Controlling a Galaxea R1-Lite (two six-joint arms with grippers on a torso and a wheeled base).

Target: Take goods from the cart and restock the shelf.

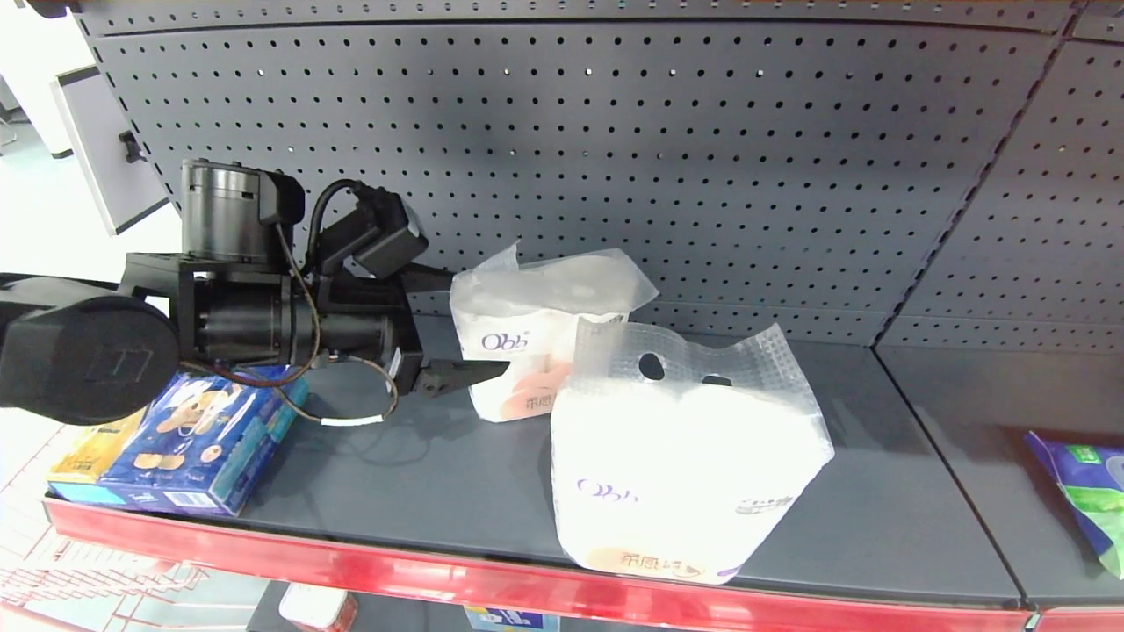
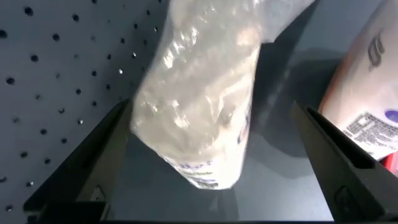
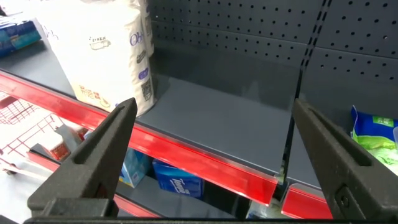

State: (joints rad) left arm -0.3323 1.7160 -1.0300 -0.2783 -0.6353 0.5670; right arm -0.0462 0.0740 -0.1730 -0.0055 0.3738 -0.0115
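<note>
Two white tissue roll packs in clear plastic stand on the grey shelf point(image 1: 887, 500). The rear pack point(image 1: 527, 342) is near the pegboard, and the front pack point(image 1: 685, 474) sits at the red front edge. My left gripper point(image 1: 450, 325) is open at the rear pack's left side, its fingertips reaching past the pack's edge. In the left wrist view the rear pack point(image 2: 199, 106) lies between the spread fingers point(image 2: 81, 174) without touching them. My right gripper point(image 3: 214, 106) is open and holds nothing, in front of the shelf edge, to the right of the front pack point(image 3: 106, 50).
Blue and yellow boxes point(image 1: 198, 439) lie at the shelf's left end under my left arm. A green bag point(image 1: 1084, 491) lies on the neighbouring shelf to the right. Bare shelf point(image 3: 224, 118) stretches right of the front pack. Red cart wire point(image 3: 18, 130) and lower goods point(image 3: 177, 180) sit below.
</note>
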